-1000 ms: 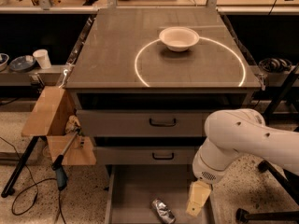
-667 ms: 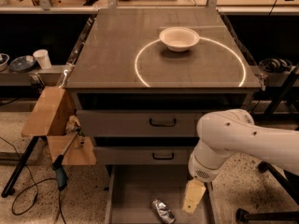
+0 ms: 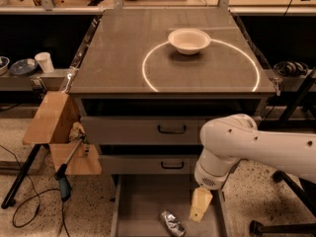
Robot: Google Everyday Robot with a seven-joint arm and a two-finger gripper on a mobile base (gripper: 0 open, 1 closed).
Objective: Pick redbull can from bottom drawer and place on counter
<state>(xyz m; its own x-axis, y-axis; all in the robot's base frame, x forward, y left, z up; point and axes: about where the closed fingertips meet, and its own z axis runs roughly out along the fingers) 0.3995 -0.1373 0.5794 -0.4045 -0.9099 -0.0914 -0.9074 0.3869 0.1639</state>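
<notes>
The redbull can [image 3: 172, 223] lies on its side on the floor of the open bottom drawer [image 3: 143, 201], near the frame's lower edge. It is silver and crinkled. My gripper [image 3: 199, 206] hangs from the white arm [image 3: 247, 147] inside the drawer, just right of the can and slightly above it, apart from it. Only its pale yellow finger shows. The counter [image 3: 118, 58] above carries a bright white circle.
A white bowl [image 3: 189, 40] sits on the counter at the circle's far edge. Two closed grey drawers with black handles [image 3: 172, 130] lie above the open one. A wooden box [image 3: 52, 117] and cables stand left of the cabinet.
The arm has shifted left and slightly down, bringing the gripper closer to the can. The can has not moved.
</notes>
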